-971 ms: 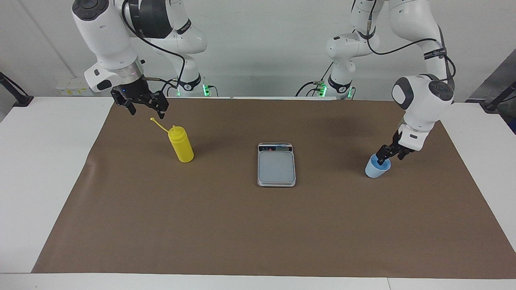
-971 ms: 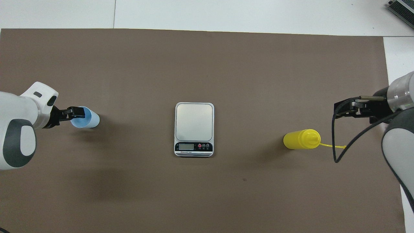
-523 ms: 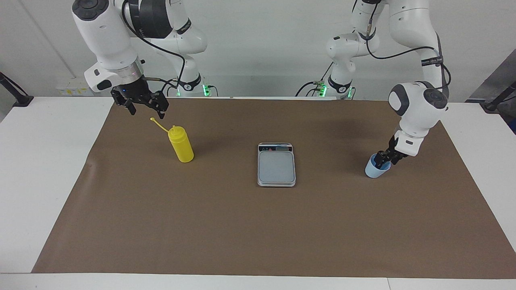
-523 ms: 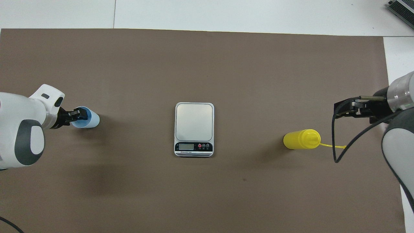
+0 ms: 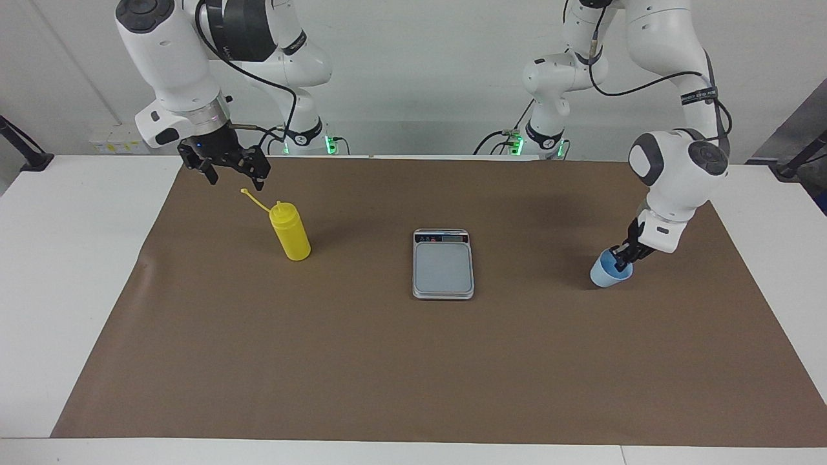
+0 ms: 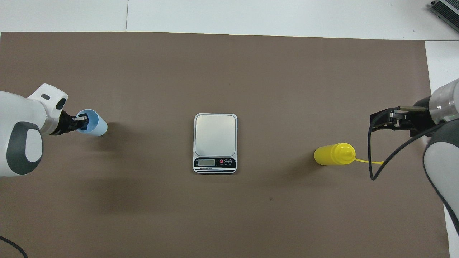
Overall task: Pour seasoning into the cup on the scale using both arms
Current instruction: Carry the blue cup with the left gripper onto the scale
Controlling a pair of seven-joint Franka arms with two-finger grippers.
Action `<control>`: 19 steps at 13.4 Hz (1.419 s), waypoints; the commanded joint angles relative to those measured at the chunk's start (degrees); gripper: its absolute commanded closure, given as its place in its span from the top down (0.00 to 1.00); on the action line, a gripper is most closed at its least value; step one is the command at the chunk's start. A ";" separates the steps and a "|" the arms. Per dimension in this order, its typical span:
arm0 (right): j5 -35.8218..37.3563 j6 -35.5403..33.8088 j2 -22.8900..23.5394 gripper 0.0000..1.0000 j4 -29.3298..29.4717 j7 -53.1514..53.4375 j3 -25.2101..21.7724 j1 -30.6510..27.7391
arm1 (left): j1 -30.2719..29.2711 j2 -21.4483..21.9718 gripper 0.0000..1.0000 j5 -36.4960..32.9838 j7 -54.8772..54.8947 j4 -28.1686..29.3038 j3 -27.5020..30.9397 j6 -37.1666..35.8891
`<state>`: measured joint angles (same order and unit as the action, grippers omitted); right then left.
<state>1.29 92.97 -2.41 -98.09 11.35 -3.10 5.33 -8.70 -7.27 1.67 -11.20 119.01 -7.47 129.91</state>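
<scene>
Taking the scale (image 5: 443, 263) in the middle of the brown mat (image 5: 413, 361) as the landmark and reading the facing view from one end to the other: the right gripper (image 5: 232, 174) is hanging in the air toward the right arm's end of the table from the scale, above the mat and just on the side of the seasoning (image 5: 290, 231) away from the robots, with its fingers spread apart and holding nothing; this arm is waiting. The seasoning is standing upright on the mat, well apart from the scale toward the right arm's end, its thin cap strap (image 5: 254, 199) sticking out toward that gripper. The scale itself is lying bare, nothing on its platform, its display strip on the side nearer the robots. Well apart from the scale toward the left arm's end, the cup (image 5: 609, 271) is sitting tilted, and the left gripper (image 5: 625, 256) is pinching its rim, one finger inside and one outside. The cup looks light and thin-walled, so a rim pinch should be enough, though it may swing or slip if squeezed loosely. The bottle looks like soft, smooth plastic; gripping it around the mid-body, gently, seems best, since a hard squeeze could squirt seasoning out early.
</scene>
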 commanded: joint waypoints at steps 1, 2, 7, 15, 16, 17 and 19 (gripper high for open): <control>-0.32 -0.86 -0.05 1.00 0.53 -1.42 0.20 -0.67 | 1.14 -1.08 0.00 0.79 -0.40 -6.15 -0.18 -5.27; -0.32 -0.86 -0.05 1.00 0.53 -1.42 0.20 -0.67 | 2.28 -0.55 0.00 0.79 -0.66 -6.95 -0.27 -5.72; -0.32 -0.86 -0.05 1.00 0.53 -1.42 0.20 -0.67 | 13.42 -0.02 0.00 -1.65 -12.14 -11.78 -0.27 -8.36; -0.32 -0.86 -0.05 1.00 0.53 -1.42 0.20 -0.67 | 29.35 0.07 0.00 -4.57 -22.72 -8.20 -0.44 -0.74; -0.32 -0.86 -0.05 1.00 0.53 -1.42 0.20 -0.67 | 30.92 0.07 0.00 -4.57 -24.20 -7.05 -0.44 1.46; -0.32 -0.86 -0.05 1.00 0.53 -1.51 0.20 -0.67 | 32.42 -0.80 0.00 -4.57 -25.44 -7.04 -0.36 2.44; -0.32 -0.86 -0.05 1.00 0.53 -1.42 0.20 -0.67 | 34.10 -2.91 0.00 -4.57 -26.15 -7.04 -0.36 4.81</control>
<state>1.29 92.97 -2.41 -98.09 11.35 -3.10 5.33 23.13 -8.60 -1.72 -35.60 111.47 -8.91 131.68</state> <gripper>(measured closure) 0.000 0.965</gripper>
